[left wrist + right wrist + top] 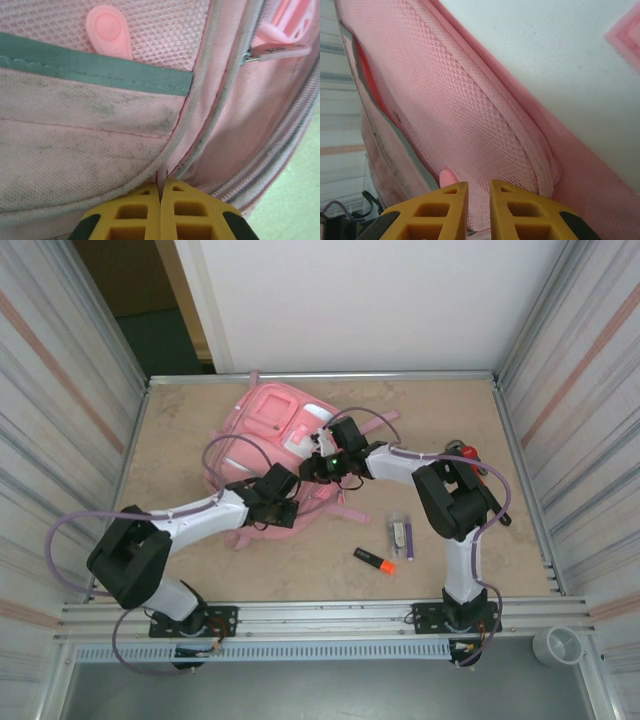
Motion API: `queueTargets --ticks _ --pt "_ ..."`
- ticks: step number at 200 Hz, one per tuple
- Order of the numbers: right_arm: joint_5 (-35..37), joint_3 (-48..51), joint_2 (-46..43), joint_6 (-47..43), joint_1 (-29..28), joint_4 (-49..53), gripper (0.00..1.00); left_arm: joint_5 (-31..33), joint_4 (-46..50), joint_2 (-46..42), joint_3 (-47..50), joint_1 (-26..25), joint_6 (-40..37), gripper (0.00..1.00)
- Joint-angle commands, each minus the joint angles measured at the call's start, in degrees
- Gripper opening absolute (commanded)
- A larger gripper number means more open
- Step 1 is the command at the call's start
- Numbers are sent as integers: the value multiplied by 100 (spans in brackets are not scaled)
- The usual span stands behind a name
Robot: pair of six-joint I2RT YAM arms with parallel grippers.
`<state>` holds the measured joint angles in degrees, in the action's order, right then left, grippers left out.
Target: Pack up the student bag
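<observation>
The student bag (265, 415), pink with white patches, lies at the back of the table, left of centre. My left gripper (283, 502) sits at its near edge. In the left wrist view the yellow fingers (135, 212) are shut on a thin pink fold of the bag's fabric (162, 176), below a grubby pocket (75, 150) and a pink zip pull (107, 30). My right gripper (318, 468) reaches in from the right. Its narrowly parted fingers (520, 210) are over the bag's pink mesh panel (470, 110), which runs down between them.
An orange highlighter with a black cap (374, 561) and a small clear packet (401, 534) lie on the table near the front right. A red object (468, 452) sits behind the right arm. Metal walls enclose the table. A tape roll (557, 645) rests outside the front right corner.
</observation>
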<state>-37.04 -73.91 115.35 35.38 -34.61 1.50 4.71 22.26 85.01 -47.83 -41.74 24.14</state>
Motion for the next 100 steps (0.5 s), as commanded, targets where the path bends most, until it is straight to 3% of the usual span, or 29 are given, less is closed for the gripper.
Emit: queueTargets --ticks 1,30,49,62,100 --pt "100 201 -92 -42 129 464 20 -508 -395 -538 241 31 -205 0" --pt "116 452 -776 -512 182 457 26 -1528 -972 -1162 618 431 -111 0" --pt "322 723 -1363 -637 254 574 38 -1911 -1253 -1474 757 563 -193 0" --pt "357 891 -1555 -255 296 592 46 -1976 -1353 -1583 780 562 -318 0" --pt "-76 1194 -1445 1279 -15 -181 60 -1958 -1552 -1523 835 459 -398 0"
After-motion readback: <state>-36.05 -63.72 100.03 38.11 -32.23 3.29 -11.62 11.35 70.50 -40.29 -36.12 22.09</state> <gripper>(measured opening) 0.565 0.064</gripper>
